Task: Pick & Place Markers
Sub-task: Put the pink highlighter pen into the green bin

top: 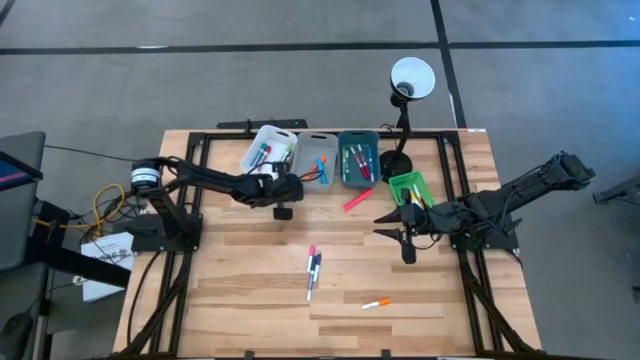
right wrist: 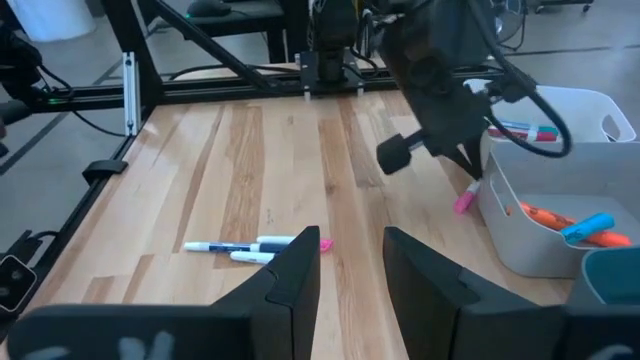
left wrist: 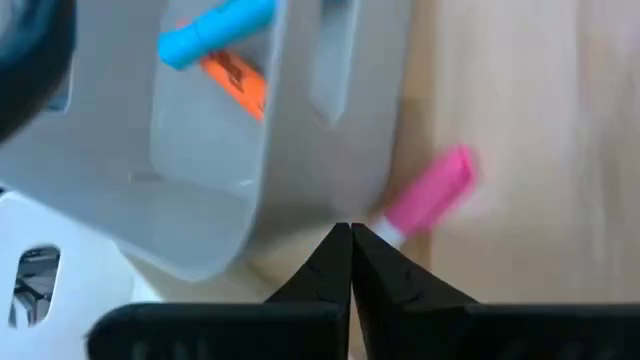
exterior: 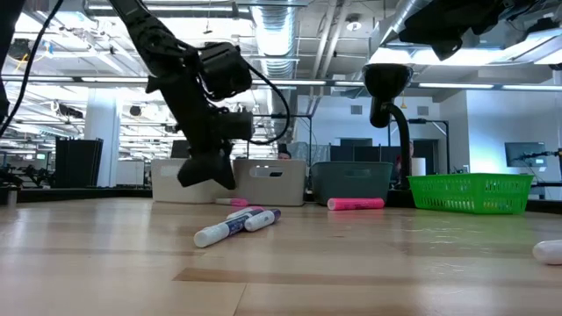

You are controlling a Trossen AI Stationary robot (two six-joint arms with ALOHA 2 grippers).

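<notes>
Wood is showing bare under my left gripper [top: 283,208], which is hanging just in front of the grey bin [left wrist: 200,200] with its jaws pressed together on nothing. A pink marker [left wrist: 428,190] is lying on the table right beside that bin's wall, just off my fingertips. To take it cleanly I am thinking I should part the jaws, line them up across the marker's body, and come down clear of the bin wall, since that wall is crowding one side. Toward the table's middle, a small cluster of markers [top: 313,268] and an orange marker [top: 375,303] are lying in open board with plenty of room all round. A larger pink marker [top: 357,201] is resting between the teal bin [top: 358,158] and the green basket [top: 408,186]. The lamp [top: 411,78] is standing near that basket, so lifts there need care. My right gripper [right wrist: 350,265] is waiting near the basket, jaws apart and empty.
</notes>
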